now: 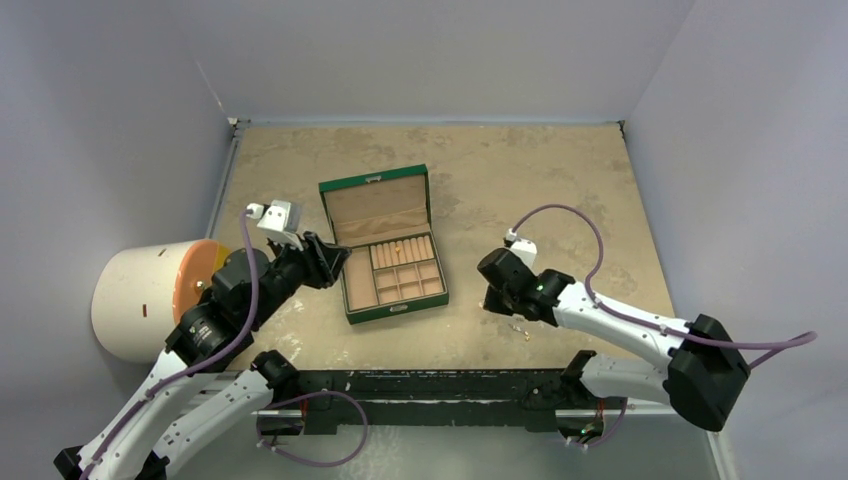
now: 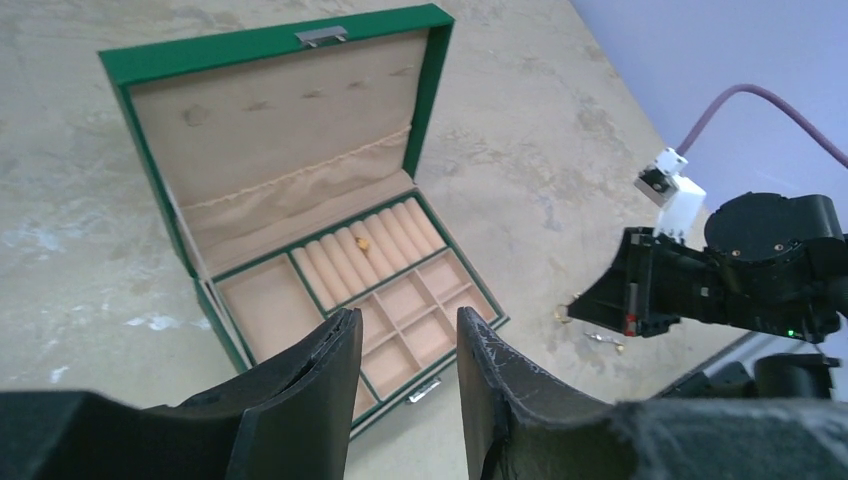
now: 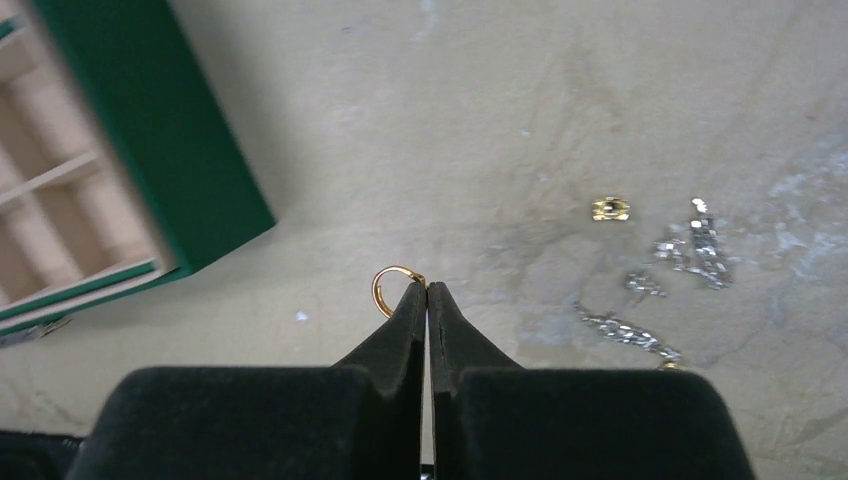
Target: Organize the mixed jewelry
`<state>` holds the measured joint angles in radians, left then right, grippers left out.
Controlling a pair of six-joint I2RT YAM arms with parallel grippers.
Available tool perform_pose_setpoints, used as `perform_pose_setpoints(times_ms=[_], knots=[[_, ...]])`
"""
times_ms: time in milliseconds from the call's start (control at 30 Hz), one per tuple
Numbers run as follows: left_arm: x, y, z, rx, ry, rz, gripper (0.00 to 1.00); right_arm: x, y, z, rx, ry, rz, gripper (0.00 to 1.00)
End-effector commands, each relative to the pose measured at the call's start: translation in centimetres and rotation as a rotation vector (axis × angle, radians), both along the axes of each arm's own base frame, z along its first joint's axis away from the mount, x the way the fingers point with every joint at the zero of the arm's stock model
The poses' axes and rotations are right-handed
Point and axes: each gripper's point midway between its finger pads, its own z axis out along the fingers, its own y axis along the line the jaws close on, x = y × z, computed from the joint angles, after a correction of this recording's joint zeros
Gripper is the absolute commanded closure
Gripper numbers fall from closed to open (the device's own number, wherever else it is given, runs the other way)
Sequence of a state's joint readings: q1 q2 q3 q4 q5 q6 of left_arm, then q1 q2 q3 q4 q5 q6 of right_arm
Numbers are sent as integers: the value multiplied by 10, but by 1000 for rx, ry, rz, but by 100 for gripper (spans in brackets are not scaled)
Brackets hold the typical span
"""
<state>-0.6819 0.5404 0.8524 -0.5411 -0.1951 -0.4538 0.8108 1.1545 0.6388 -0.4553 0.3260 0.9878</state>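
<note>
In the right wrist view my right gripper (image 3: 427, 287) is shut, its tips pinching one end of a thin gold ring (image 3: 390, 290) just above the table. The rest of the mixed jewelry lies to its right: a small gold piece (image 3: 610, 209), silvery bits (image 3: 700, 245) and a silvery strand (image 3: 625, 330). The green box (image 2: 270, 40) stands open, and one gold piece (image 2: 363, 243) sits on its tan ring rolls. My left gripper (image 2: 405, 325) hovers open over the box's near-left corner with nothing between its fingers.
A white cylinder with an orange end (image 1: 150, 295) lies at the left, beside the left arm. Grey walls close in the table on three sides. A black rail (image 1: 420, 385) runs along the near edge between the arm bases.
</note>
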Motion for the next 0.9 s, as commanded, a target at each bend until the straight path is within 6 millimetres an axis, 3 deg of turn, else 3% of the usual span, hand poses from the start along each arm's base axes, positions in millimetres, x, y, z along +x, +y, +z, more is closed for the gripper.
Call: perform_pose_setpoints(times_ms=[0, 233, 567, 867], knots=[[-8, -24, 3, -131, 62, -80, 61, 18, 36, 49, 49, -172, 105, 100], [-14, -42, -15, -255, 161, -119, 60, 25, 78, 99, 145, -361, 238, 100], [-24, -64, -22, -456, 215, -200, 57, 21, 135, 169, 346, -575, 456, 100], [-28, -72, -21, -535, 196, -251, 56, 3, 179, 214, 432, -627, 594, 100]])
